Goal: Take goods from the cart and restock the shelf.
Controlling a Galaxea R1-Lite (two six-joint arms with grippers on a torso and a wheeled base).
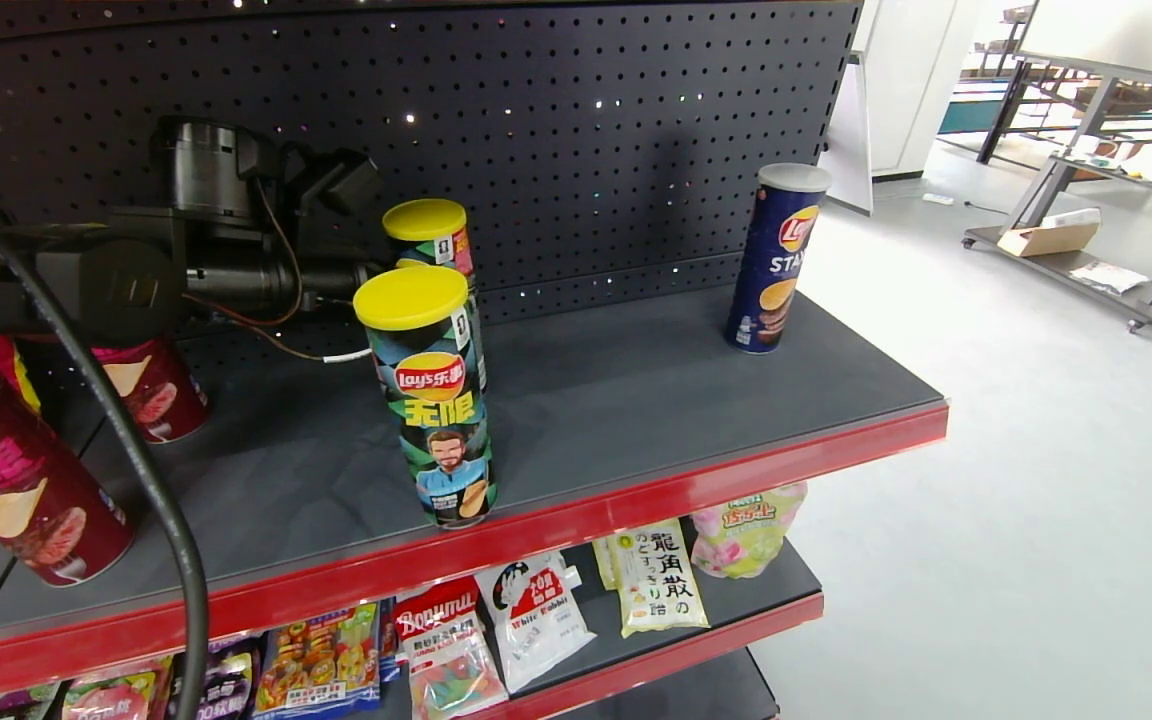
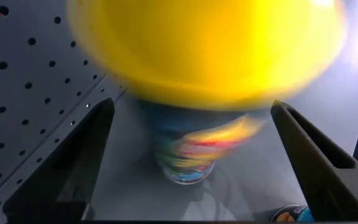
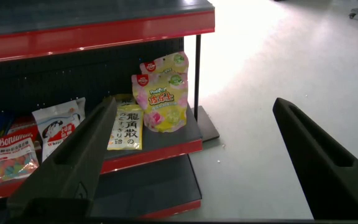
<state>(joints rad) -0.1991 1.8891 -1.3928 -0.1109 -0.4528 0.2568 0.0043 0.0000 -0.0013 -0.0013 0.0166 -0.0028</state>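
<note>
Two yellow-lidded chip cans stand upright on the dark top shelf (image 1: 636, 400), a front can (image 1: 431, 400) near the red edge and a rear can (image 1: 426, 235) just behind it. My left arm lies across the shelf from the left, and its gripper (image 1: 371, 270) is at the rear can. In the left wrist view the rear can (image 2: 185, 155) stands between the fingers (image 2: 86, 149) of my left gripper (image 2: 192, 104), which is open with a gap on both sides. My right gripper (image 3: 196, 102) is open and holds nothing, facing the lower shelves.
A blue chip can (image 1: 776, 260) stands at the shelf's right end. Red cans (image 1: 6, 480) (image 1: 151, 385) stand at the left. A pegboard wall (image 1: 556, 130) backs the shelf. Snack bags (image 3: 160, 93) fill the lower shelf (image 3: 154, 140). Open floor lies to the right.
</note>
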